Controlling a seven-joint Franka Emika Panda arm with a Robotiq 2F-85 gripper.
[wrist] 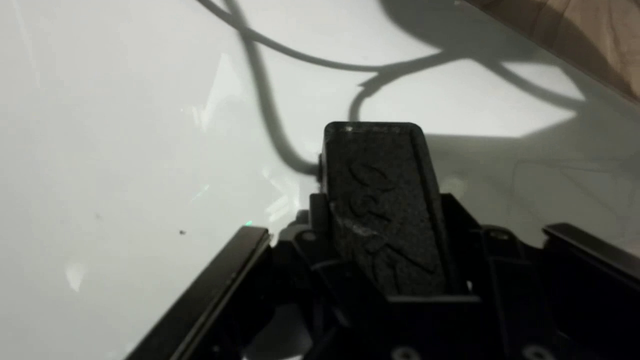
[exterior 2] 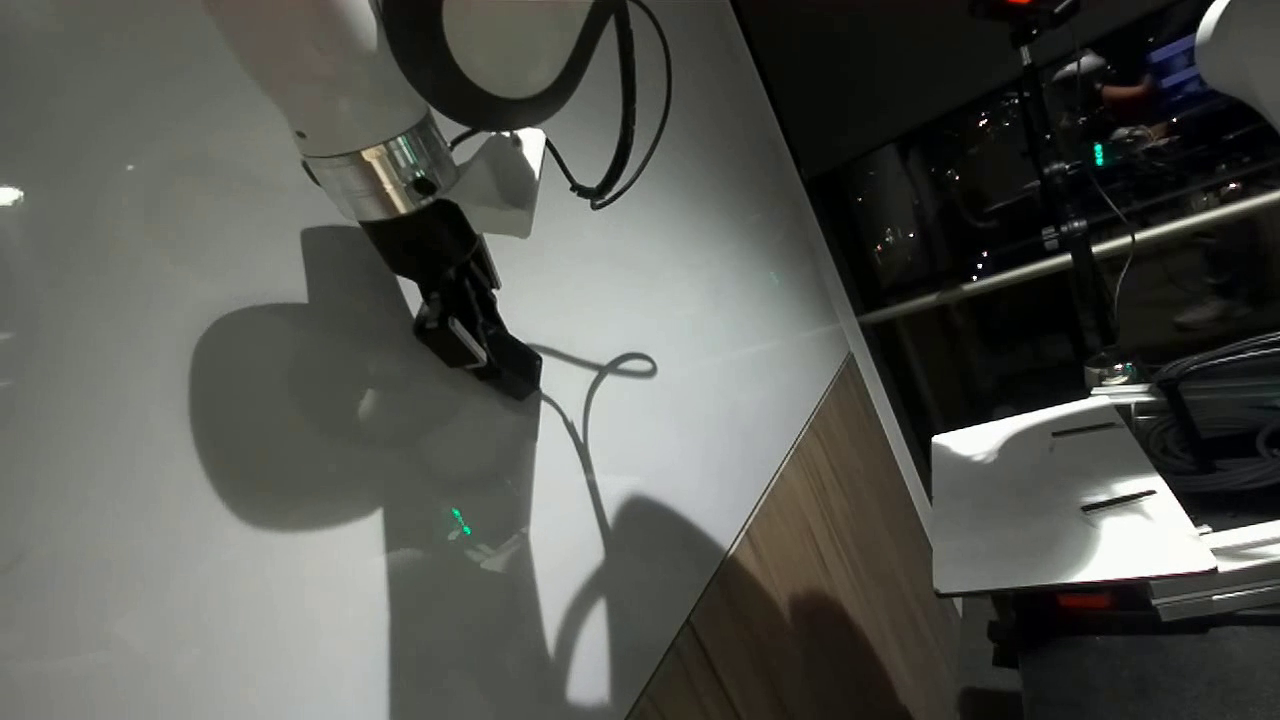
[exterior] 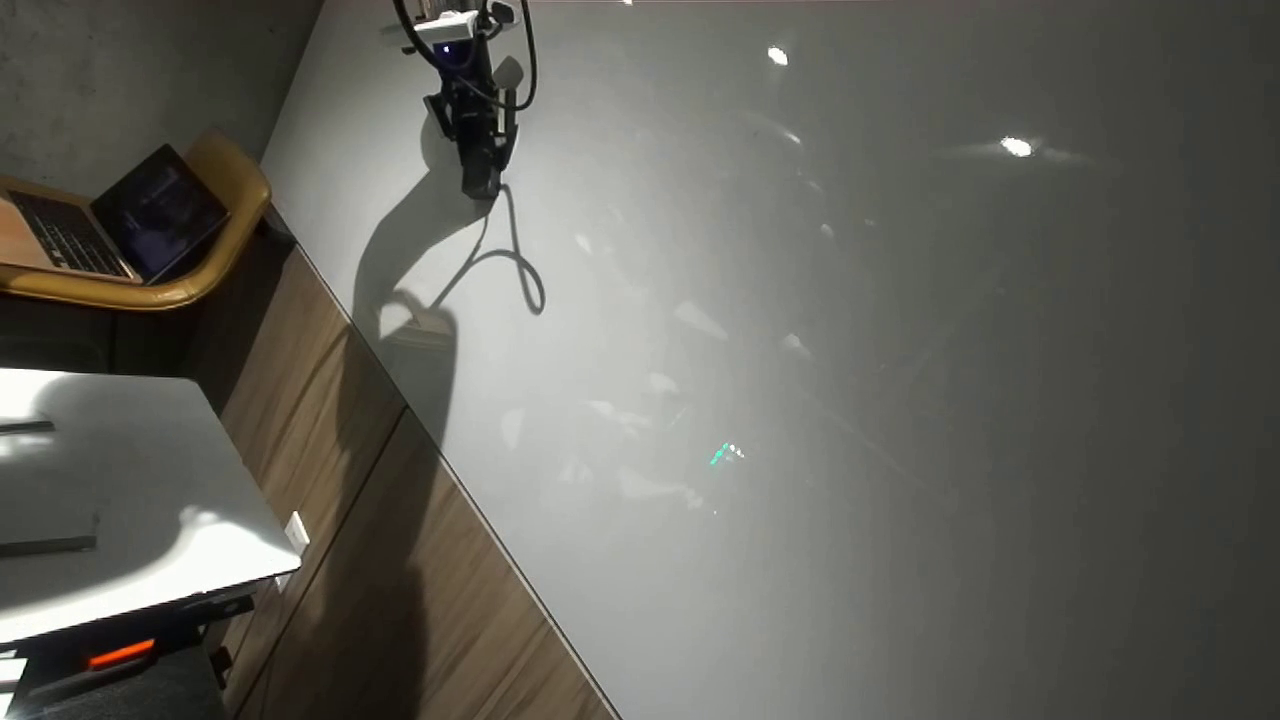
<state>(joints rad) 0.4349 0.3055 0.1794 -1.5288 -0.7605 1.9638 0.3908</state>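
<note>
My gripper (wrist: 384, 215) is shut on a dark, grainy rectangular block (wrist: 382, 175) with scrawled marks on its face. One finger presses each long side, and the block's far end sticks out past the fingertips. In an exterior view, my gripper (exterior: 482, 135) points down the picture with the block (exterior: 481, 178) at its tip. It also shows in an exterior view, where my gripper (exterior 2: 468, 325) holds the block (exterior 2: 518, 370) over a glossy white surface (exterior: 800, 380). I cannot tell whether they touch. The block's near end is hidden by the gripper.
Looping cable shadows and the arm's shadow fall on the white surface. A wood panel (exterior: 480, 580) runs along its edge. Beyond stand a yellow chair (exterior: 190, 285) with an open laptop (exterior: 75, 235), and a pale flat-topped stand (exterior: 130, 460), also in an exterior view (exterior 2: 1030, 520).
</note>
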